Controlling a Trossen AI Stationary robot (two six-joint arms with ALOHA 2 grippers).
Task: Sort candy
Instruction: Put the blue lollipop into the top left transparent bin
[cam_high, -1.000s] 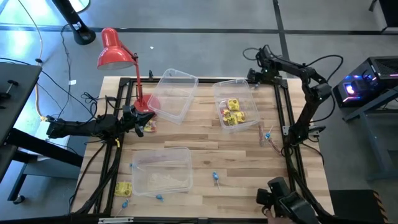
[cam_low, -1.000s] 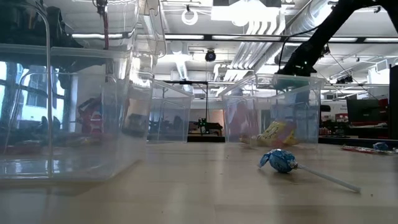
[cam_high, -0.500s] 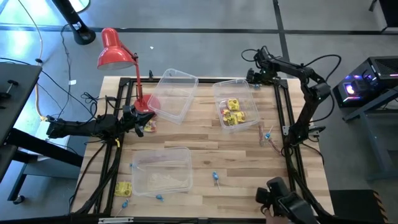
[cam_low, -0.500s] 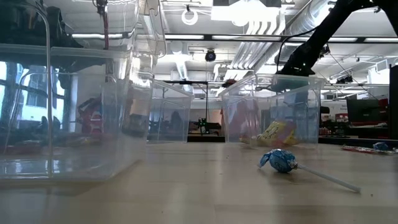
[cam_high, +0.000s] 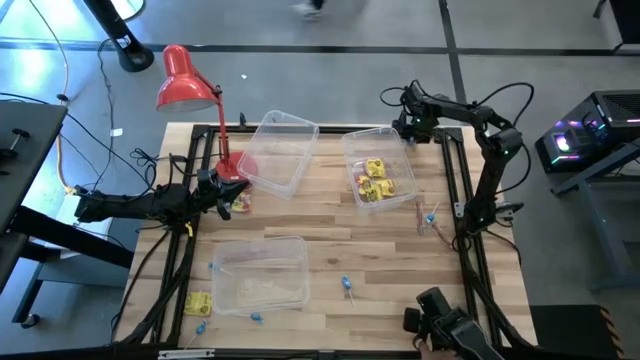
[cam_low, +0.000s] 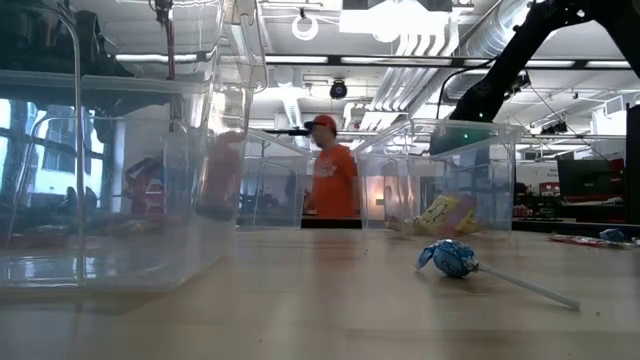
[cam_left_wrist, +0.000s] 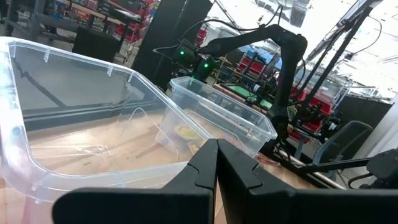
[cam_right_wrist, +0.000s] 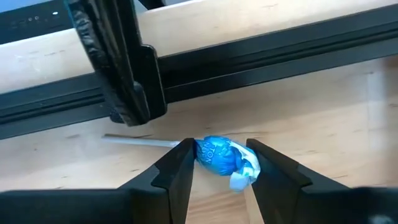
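From above, the right gripper (cam_high: 405, 124) hangs at the table's far right corner beside the bin (cam_high: 352, 160) of yellow candy (cam_high: 374, 180). Its wrist view shows fingers closing around a blue lollipop (cam_right_wrist: 219, 157), still on the table. Light, crinkly; grip the head. The left gripper (cam_left_wrist: 216, 163) is clenched, empty.

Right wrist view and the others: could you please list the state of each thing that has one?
Right gripper, closing around blue lollipop.
Left gripper, shut, empty.
Right-hand bin, upright, holding yellow candy.
Near bin, upright, lidless.
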